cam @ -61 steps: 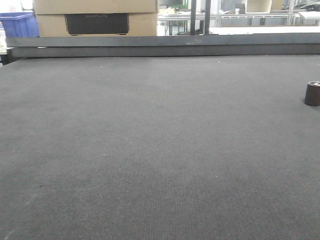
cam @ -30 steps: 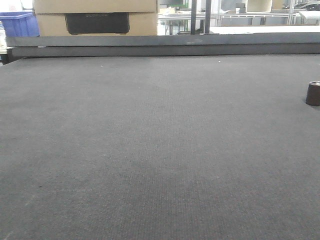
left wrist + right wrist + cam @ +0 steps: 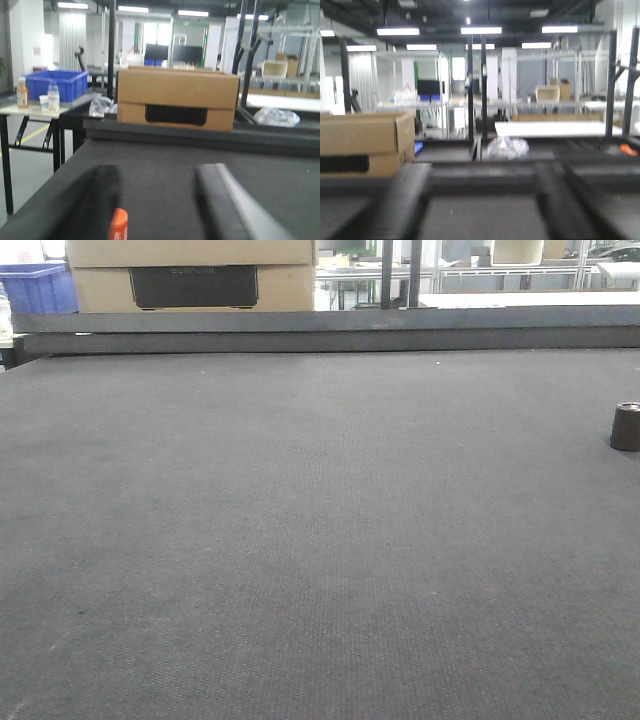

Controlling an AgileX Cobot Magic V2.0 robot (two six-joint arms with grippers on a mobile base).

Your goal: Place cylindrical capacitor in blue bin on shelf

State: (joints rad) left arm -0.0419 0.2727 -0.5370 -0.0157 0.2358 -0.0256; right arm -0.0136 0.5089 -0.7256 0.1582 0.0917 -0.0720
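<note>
The left hand point(image 3: 160, 210) sits low over the dark tabletop point(image 3: 165, 170) and points level toward the far edge. Its two blurred fingers point(image 3: 97, 200) are spread wide with nothing gripped between them. A small orange thing point(image 3: 118, 225) with pale lettering shows at the bottom edge, just beside the left finger; I cannot tell whether it rests on the tabletop. The right hand point(image 3: 482, 210) is held the same way, low and level, its dark fingers point(image 3: 402, 200) well apart and empty, though that view is soft. The cylindrical capacitor point(image 3: 626, 427) stands upright on the tabletop at the right edge of the front view, with bare mat all around it. The tabletop is covered in a dark grey woven mat and ends at a raised dark rail point(image 3: 320, 335) along the far side. Just beyond the rail sits a cardboard box point(image 3: 177, 100) with a dark handle slot. To its left a blue crate point(image 3: 55, 85) rests on a pale side table point(image 3: 25, 109) beside two bottles point(image 3: 22, 92). To the right lies a crumpled clear plastic bag point(image 3: 276, 116). Farther off the room holds metal racks point(image 3: 295, 55), dark screens point(image 3: 172, 52) and strip lights point(image 3: 480, 30) on the ceiling.
</note>
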